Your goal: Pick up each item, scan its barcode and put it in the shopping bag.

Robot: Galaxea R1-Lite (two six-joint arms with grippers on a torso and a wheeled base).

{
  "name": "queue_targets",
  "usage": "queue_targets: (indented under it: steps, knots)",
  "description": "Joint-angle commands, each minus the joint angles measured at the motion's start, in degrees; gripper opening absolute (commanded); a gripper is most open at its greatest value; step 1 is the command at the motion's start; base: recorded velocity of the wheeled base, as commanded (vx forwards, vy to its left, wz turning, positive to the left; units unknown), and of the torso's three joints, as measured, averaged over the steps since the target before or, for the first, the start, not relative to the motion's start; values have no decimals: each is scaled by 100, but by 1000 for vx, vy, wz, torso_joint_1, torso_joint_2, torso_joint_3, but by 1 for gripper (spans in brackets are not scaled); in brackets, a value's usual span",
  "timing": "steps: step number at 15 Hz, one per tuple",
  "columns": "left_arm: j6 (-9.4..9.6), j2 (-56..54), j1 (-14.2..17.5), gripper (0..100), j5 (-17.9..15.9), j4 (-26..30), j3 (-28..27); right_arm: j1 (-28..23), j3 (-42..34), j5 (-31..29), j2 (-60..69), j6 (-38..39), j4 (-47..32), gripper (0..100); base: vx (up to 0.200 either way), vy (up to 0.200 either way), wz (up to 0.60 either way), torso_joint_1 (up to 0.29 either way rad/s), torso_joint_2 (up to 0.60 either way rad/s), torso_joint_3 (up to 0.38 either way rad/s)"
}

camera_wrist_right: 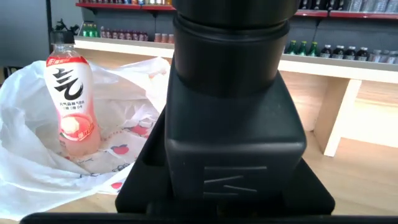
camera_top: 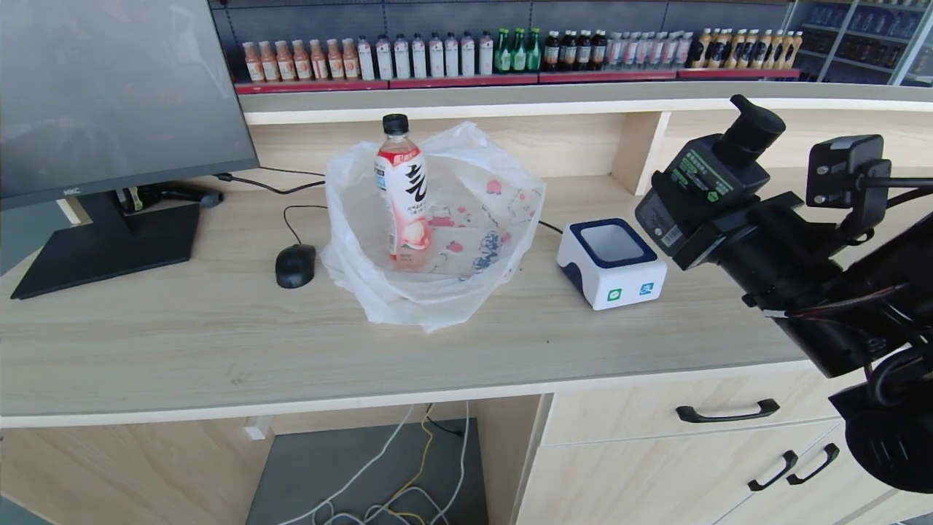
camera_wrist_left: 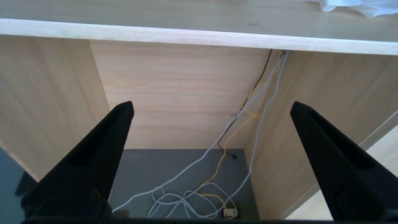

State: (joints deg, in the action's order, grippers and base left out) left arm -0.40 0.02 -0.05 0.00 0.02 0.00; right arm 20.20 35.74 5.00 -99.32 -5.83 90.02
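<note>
Right gripper [camera_top: 721, 226] was closest, at the 3 o'clock side of the head view, and it pinched a black bottle [camera_top: 703, 179] tight. That bottle was tipped, with its cap pointing to about 1 o'clock, and it hung in the air at 2 o'clock from the scanner [camera_top: 611, 266]. The scanner, a white box with a blue top, sat on the wooden counter [camera_top: 219, 343] at 3 o'clock from the shopping bag [camera_top: 437, 292]. The white bag sat open, and a pink drink bottle [camera_top: 402, 197] stood straight up inside it. A black mouse [camera_top: 295, 265] lay at 9 o'clock from the bag, and a big dark screen [camera_top: 109, 87] stood at 10 o'clock. Left gripper [camera_wrist_left: 211, 106] was raised in front of the counter, its two fingers [camera_wrist_left: 93, 162] spread wide apart, with loose wires [camera_wrist_left: 186, 193] on the floor behind
</note>
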Motion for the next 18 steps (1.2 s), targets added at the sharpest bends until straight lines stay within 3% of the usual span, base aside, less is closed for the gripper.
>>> queue_targets:
  steps: [1, 8, 15, 18]
  knots:
    - [5, -2, 5, 100, 0, -2, 0, 28, -32, 1, -9, 3, -2, 0, 0, 200, 0, -2, -2, 2]
    - [5, -2, 5, 100, 0, -2, 0, 28, -32, 1, -18, 20, -2, 0, 0, 200, 0, 0, 4, 3]
    - [23, -2, -4, 100, 0, -2, 0, 63, 117, 1, -202, 3, -2, 0, 0, 0, 0, 0, 0, 0]
    - [23, -2, 5, 100, 0, -2, 0, 564, 100, -25, -378, 108, -2, 0, 0, 0, 0, 0, 0, 0]
